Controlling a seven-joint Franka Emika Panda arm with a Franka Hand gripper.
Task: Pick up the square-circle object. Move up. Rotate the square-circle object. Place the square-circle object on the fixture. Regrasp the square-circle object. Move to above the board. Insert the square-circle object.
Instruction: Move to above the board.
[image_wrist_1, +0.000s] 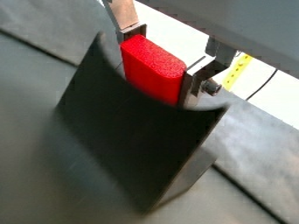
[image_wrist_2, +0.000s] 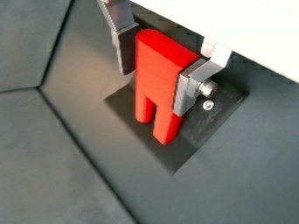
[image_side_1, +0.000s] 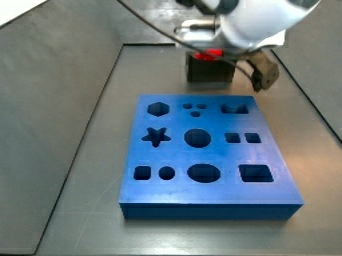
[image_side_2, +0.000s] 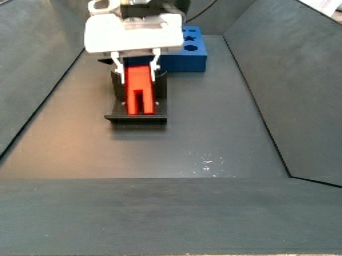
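The square-circle object (image_wrist_2: 156, 74) is a bright red block with two short legs, standing upright against the dark fixture (image_wrist_1: 135, 131). In both wrist views my gripper (image_wrist_1: 163, 56) is shut on it, one silver finger (image_wrist_2: 118, 45) pressed to each side. The legs point down at the fixture's base plate (image_wrist_2: 208, 129). A side view shows the gripper (image_side_2: 138, 68) over the red block (image_side_2: 138, 92), which sits in the fixture (image_side_2: 118, 108). The blue board (image_side_1: 174, 155) with its shaped holes lies flat just in front of the fixture (image_side_1: 207, 72), apart from the gripper (image_side_1: 214, 45).
Sloped dark grey walls rise on both sides of the floor (image_side_2: 201, 200). The board (image_side_2: 198, 52) lies directly behind the fixture in that side view. A yellow strip with dark marks shows beyond the outer finger.
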